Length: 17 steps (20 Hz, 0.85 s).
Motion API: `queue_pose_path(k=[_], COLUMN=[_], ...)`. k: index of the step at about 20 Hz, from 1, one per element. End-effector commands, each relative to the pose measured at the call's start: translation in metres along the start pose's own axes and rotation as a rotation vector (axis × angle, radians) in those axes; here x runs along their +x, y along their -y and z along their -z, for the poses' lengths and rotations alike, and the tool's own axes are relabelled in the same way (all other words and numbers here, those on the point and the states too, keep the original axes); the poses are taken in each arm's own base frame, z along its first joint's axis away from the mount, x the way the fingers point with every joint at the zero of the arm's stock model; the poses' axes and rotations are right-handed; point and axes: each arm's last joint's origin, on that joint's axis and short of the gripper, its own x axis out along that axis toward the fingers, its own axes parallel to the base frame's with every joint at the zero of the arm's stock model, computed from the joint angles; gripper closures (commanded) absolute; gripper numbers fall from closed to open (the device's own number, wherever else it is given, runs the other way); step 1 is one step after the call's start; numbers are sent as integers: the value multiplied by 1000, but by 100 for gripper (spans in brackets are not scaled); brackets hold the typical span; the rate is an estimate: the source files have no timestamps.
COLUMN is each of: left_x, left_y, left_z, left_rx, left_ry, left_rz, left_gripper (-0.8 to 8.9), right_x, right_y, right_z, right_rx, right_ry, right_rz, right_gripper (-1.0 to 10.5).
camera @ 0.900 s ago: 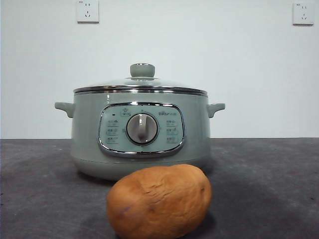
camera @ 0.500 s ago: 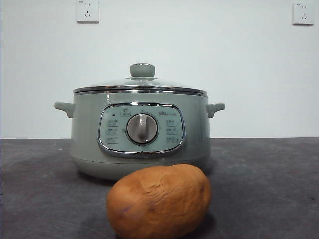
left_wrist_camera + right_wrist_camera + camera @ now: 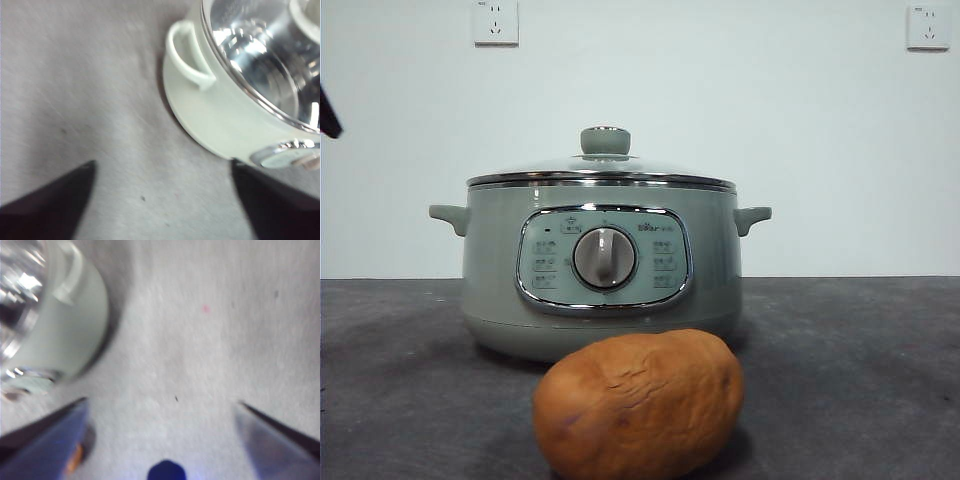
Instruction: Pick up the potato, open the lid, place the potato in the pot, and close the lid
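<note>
On the grey table (image 3: 880, 380) sit one pot (image 3: 600, 270), one lid (image 3: 602, 168) closed on it, and one potato (image 3: 638, 404) just in front. Left gripper (image 3: 162, 200) hovers jaws wide beside the pot's handle; right gripper (image 3: 160, 440) hangs wide over bare table, pot off to its side.
</note>
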Motion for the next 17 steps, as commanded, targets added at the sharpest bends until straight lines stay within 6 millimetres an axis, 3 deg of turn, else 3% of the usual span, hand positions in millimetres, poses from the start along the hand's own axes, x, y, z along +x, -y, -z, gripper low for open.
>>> queue_pose_path(k=[1, 3, 10, 17], left_x=[5, 10, 13, 13], left_y=[0, -1, -2, -2], left_z=[0, 0, 7, 7], left_rx=[-13, -14, 17, 17], left_ry=[-30, -58, -155, -155], left_rz=[48, 81, 133, 136], left_gripper=[53, 54, 54, 55], right_x=[10, 21, 48, 54], right_y=[-3, -8, -51, -102], right_z=[-3, -4, 10, 46], right_rx=[-75, -139, -506, -1084], right_ry=[-49, -102, -251, -277], right_rz=[-16, -37, -190, -254], right_gripper=[232, 152, 152, 151])
